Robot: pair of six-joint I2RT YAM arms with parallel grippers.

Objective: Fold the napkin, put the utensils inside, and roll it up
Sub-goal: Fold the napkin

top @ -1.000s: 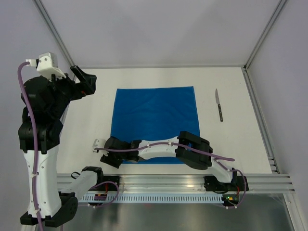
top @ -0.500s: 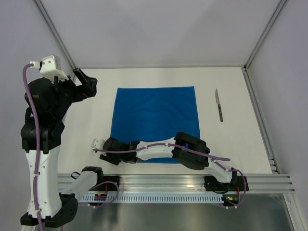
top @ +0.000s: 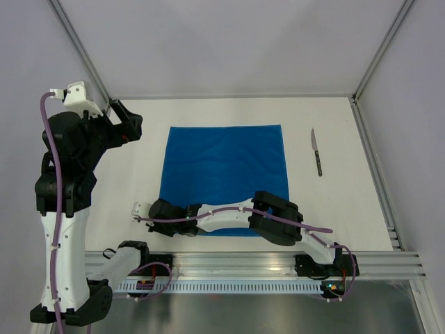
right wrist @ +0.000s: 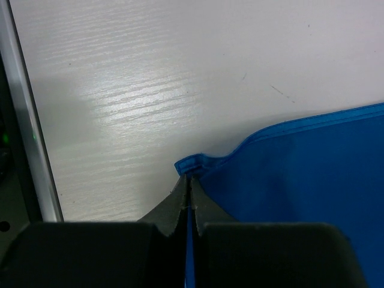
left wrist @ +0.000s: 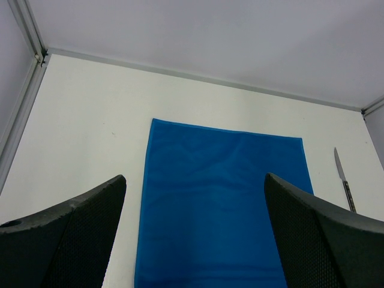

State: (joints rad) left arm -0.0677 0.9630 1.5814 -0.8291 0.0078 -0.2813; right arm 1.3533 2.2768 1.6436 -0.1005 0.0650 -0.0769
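Where the right arm stretches low across the bottom of the top view toward the lower left, the right gripper [top: 151,209] sits at the near left corner of the napkin [top: 224,174]. The right wrist view shows its fingers [right wrist: 207,210] pressed together with that blue corner pinched between their tips, the hem curled just above them. The rest of the napkin lies flat on the white table [top: 341,202] in the middle of the frame, its sides square with the table's edges. This gripper and the cloth sit as they did half a second before; a second before, the gripper was in nearly the same place in the frame. At the left of the frame the left arm stands raised, its left gripper [top: 126,122] well apart from the napkin's upper left corner, fingers [left wrist: 72,240] spread wide in the left wrist view. That arm's upper part has shifted slightly right. The knife [top: 316,153] lies unmoved at the upper right, apart from the napkin. Its long axis runs near to far, with the dark handle toward the bottom of the frame and the blade tip toward the top, leaning slightly left.
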